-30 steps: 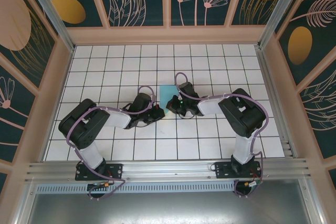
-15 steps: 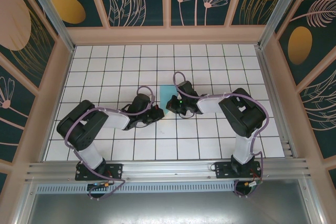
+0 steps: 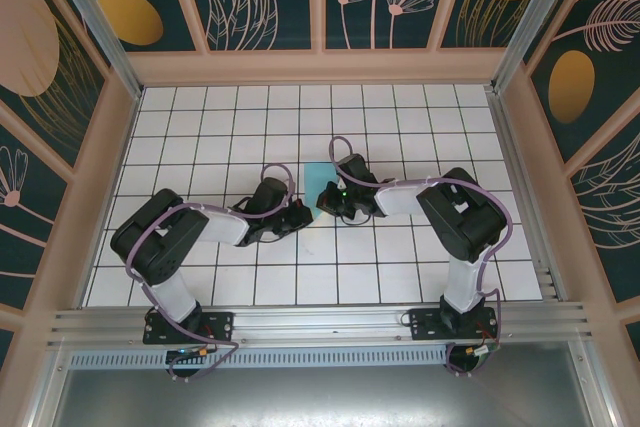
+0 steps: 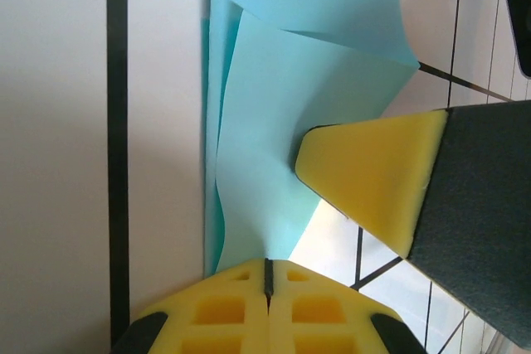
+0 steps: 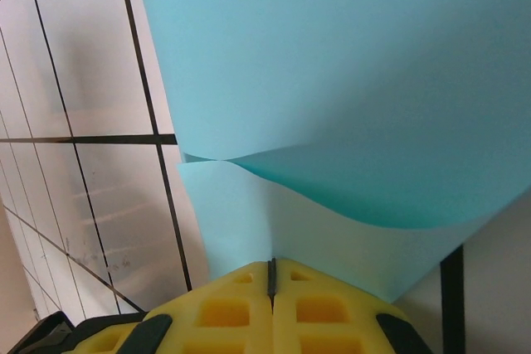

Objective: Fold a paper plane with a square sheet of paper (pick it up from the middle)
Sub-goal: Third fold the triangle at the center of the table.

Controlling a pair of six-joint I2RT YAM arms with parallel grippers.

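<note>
Turquoise paper, the partly folded paper plane [image 3: 318,179], lies near the centre of the white tiled worktop [image 3: 220,127], showing overlapping layers rather than a finished dart. In the top view the left hand [image 3: 301,215] sits at about 7 o'clock from the paper and the right hand [image 3: 327,203] at about 4 o'clock, both close to each other. In the left wrist view the left hand [image 4: 267,275] is clenched, yellow pads meeting along one seam, with a narrowing edge of the paper plane [image 4: 282,122] running into that seam; one of the right hand's yellow fingers [image 4: 373,176] presses on the sheet at 3 o'clock. In the right wrist view the right hand [image 5: 271,275] is likewise clenched on the lower layer of the paper plane [image 5: 348,80], while the upper layer bows upward above it.
</note>
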